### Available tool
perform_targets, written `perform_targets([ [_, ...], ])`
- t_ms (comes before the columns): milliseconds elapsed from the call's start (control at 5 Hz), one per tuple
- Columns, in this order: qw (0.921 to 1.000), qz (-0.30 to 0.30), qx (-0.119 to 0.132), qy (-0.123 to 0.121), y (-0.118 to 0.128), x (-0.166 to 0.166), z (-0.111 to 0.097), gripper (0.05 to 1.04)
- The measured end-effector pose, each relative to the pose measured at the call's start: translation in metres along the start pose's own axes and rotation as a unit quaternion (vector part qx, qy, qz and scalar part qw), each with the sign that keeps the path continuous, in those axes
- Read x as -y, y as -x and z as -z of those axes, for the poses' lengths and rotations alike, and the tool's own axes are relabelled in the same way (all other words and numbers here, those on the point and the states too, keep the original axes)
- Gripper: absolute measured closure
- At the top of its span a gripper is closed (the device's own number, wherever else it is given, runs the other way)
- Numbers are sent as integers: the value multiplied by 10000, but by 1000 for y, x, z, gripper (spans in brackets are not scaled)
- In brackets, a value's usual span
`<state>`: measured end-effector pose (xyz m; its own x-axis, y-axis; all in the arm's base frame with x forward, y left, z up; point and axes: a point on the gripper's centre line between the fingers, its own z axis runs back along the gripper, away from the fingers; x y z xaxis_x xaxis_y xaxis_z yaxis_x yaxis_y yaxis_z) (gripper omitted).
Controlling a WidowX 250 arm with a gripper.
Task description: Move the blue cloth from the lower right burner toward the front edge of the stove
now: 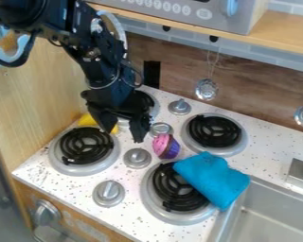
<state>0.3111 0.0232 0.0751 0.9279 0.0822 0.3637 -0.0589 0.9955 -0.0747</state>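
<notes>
The tool (124, 133) hangs wide open and empty near the little cupcake (166, 146), which lies among the stove's (72, 186) burners (215, 142) and looks light and firm, best held round its purple sides.

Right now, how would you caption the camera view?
An open black claw over a speckled stovetop, near a toy cupcake, a blue cloth partly covering one burner.

The scene is lit brightly and evenly, with the palest tones shown on the speckled countertop (271, 153) around the blue cloth (213, 178). Small glints are thrown back by the metal knobs (137, 158) left of the cloth and the hanging ladle (206, 89) beyond it. Softer, greyer light is returned by the sink basin (271, 217) to its right.
</notes>
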Motion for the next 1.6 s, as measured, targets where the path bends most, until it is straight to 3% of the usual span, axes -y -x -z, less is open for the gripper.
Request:
perform_targets([
  [200, 9999, -21, -153, 12, 6, 0, 8, 83],
  [400, 9984, 46, -479, 287, -10, 18, 39, 83],
  [800, 9940, 663, -789, 366, -55, 71, 81, 83],
  [1000, 9891, 1151, -892, 213, -71, 95, 97, 83],
  [1200, 9799, 1697, -1029, -198, -80, 112, 113, 83],
  [1400, 9725, 1992, -1135, -414, -81, 120, 131, 83],
  [1600, 9669, 2130, -1130, -832, -82, 120, 146, 83],
])
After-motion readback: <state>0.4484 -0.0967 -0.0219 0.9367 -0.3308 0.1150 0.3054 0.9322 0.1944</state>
